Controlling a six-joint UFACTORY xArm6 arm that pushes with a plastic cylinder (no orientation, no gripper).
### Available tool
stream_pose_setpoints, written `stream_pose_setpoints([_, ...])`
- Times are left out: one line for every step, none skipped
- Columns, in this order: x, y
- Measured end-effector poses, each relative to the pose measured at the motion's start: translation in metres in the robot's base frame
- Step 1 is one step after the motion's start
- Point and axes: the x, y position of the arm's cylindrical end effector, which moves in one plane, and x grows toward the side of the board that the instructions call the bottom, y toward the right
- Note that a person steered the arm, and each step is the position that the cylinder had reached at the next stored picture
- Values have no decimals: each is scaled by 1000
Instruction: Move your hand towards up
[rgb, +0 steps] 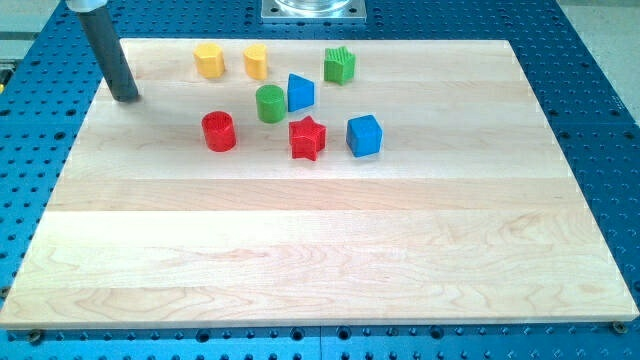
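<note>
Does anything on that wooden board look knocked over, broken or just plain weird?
Nothing stands out. The blocks sit in a loose cluster near the top of the wooden board, none visibly damaged. My tip rests apart from them, near the board's top left corner.

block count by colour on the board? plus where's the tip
Yellow: 2
Green: 2
Blue: 2
Red: 2
Total: 8
My tip sits at the view's left of all blocks, touching none.
</note>
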Motion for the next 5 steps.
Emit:
stream_pose_setpoints([0,-2])
stream_pose_setpoints([1,-2])
stream_pose_setpoints([11,-2])
stream_pose_setpoints([7,-5])
stream_pose_setpoints([-7,-5])
